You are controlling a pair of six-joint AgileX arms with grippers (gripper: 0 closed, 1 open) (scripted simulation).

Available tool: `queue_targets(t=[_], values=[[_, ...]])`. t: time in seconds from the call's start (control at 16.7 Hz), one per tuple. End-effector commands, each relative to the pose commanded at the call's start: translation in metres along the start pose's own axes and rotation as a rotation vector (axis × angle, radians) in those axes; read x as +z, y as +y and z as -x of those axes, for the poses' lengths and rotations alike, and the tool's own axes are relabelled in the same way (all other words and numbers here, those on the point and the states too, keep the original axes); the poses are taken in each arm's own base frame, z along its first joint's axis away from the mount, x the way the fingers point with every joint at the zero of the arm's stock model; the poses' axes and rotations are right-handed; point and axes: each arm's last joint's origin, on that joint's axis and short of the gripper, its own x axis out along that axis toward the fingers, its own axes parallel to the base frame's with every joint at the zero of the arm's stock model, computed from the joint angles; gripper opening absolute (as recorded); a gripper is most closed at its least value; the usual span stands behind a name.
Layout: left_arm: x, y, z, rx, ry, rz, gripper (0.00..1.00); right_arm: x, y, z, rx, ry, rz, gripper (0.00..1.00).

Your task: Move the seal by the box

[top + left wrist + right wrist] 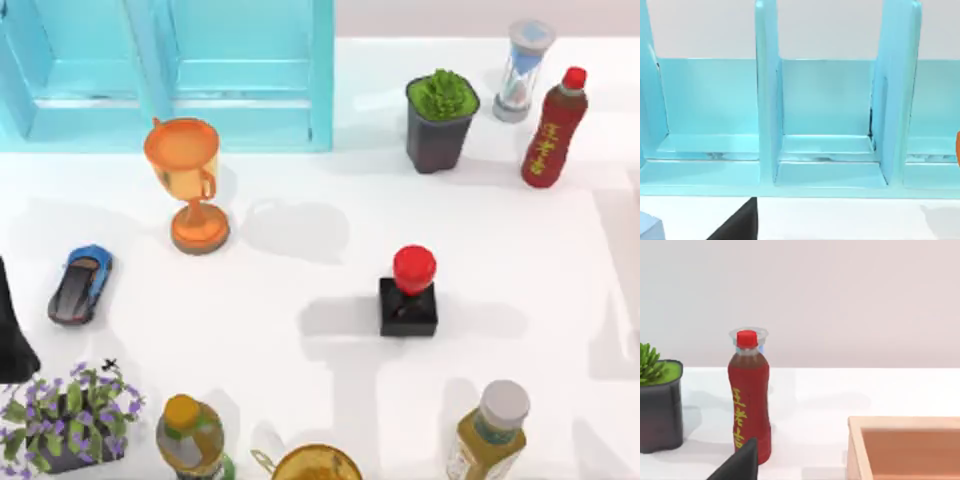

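The seal (409, 293) stands upright on the white table, a little right of the middle in the top view: a black square base with a glossy red knob on it. Nothing touches it. A light wooden box (905, 445) with an open top lies in the right wrist view, near the red bottle (749, 395). A dark part of my right gripper (737, 465) shows at that view's edge. My left arm (10, 335) is a dark shape at the table's left edge, and my left gripper (735, 225) faces the light-blue shelf (825, 125).
The blue shelf (200, 70) fills the back left. An orange trophy cup (187, 185), a blue toy car (80, 284), a green potted plant (440, 120), an hourglass (524, 70) and the red bottle (553, 128) stand around. Purple flowers (70, 420) and two bottles (190, 438) (492, 432) line the front.
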Motion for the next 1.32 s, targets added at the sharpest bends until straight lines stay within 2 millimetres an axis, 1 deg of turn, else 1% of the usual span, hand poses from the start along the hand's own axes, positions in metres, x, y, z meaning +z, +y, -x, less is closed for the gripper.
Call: queue_targets(t=[0.18, 0.3, 0.48, 0.66, 0.84, 1.02, 1.14, 1.32], values=[[0.0, 0.0, 0.0, 0.0, 0.0, 0.0, 1.0, 0.002, 0.0, 0.0, 0.002, 0.007, -0.003, 1.0], [0.0, 0.0, 0.0, 0.0, 0.0, 0.0, 1.0, 0.01, 0.002, -0.001, 0.014, 0.044, -0.021, 1.0], [0.0, 0.0, 0.0, 0.0, 0.0, 0.0, 1.0, 0.035, 0.006, -0.005, 0.047, 0.154, -0.066, 1.0], [0.0, 0.0, 0.0, 0.0, 0.0, 0.0, 1.0, 0.069, 0.015, -0.02, 0.087, 0.323, -0.122, 1.0], [0.0, 0.0, 0.0, 0.0, 0.0, 0.0, 1.0, 0.105, 0.031, -0.048, 0.122, 0.535, -0.171, 1.0], [0.0, 0.0, 0.0, 0.0, 0.0, 0.0, 1.0, 0.133, 0.057, -0.089, 0.14, 0.768, -0.198, 1.0], [0.0, 0.0, 0.0, 0.0, 0.0, 0.0, 1.0, 0.145, 0.081, -0.12, 0.139, 0.923, -0.199, 1.0], [0.0, 0.0, 0.0, 0.0, 0.0, 0.0, 1.0, 0.147, 0.125, -0.164, 0.121, 1.138, -0.175, 1.0]])
